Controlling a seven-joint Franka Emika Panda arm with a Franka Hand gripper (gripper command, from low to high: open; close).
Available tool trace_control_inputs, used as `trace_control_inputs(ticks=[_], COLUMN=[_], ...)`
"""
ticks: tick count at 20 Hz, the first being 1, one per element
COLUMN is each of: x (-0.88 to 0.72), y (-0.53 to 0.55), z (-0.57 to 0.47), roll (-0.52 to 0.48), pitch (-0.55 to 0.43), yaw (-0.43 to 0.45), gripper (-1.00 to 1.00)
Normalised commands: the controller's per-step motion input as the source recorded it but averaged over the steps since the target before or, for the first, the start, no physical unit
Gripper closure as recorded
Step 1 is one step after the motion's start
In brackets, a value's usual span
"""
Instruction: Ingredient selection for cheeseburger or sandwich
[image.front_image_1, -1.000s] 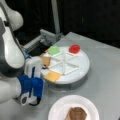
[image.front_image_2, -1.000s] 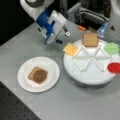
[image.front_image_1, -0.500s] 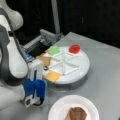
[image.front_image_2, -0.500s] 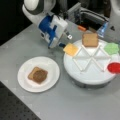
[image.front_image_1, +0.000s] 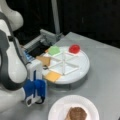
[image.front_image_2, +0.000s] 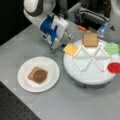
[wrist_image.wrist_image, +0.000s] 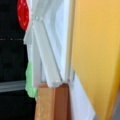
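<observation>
I see the gripper (image.front_image_2: 58, 46) just beside the divided tray (image.front_image_2: 87, 75), nearest the yellow cheese slice (image.front_image_2: 71, 49) lying in its edge compartment; the fingers are fully open and hold nothing. One bread slice (image.front_image_2: 90, 39) remains in the tray. The patty (image.front_image_2: 39, 75) rests on bread on the paper plate (image.front_image_2: 51, 67).

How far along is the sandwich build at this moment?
Done: a bread slice with the patty on it sits on the paper plate. In hand: nothing visibly held; the gripper is beside the cheese slice in the divided tray. Left: cheese and the second bread slice are in the tray.
</observation>
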Motion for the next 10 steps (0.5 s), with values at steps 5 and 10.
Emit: trace_control_inputs(ticks=[5,10], x=[0.22,0.21], y=[-0.08,-0.08], z=[-0.14,-0.17], roll=[0.371,0.340], pitch=[-0.100,-0.113], yaw=[0.096,0.070], gripper=[-1.00,-1.00])
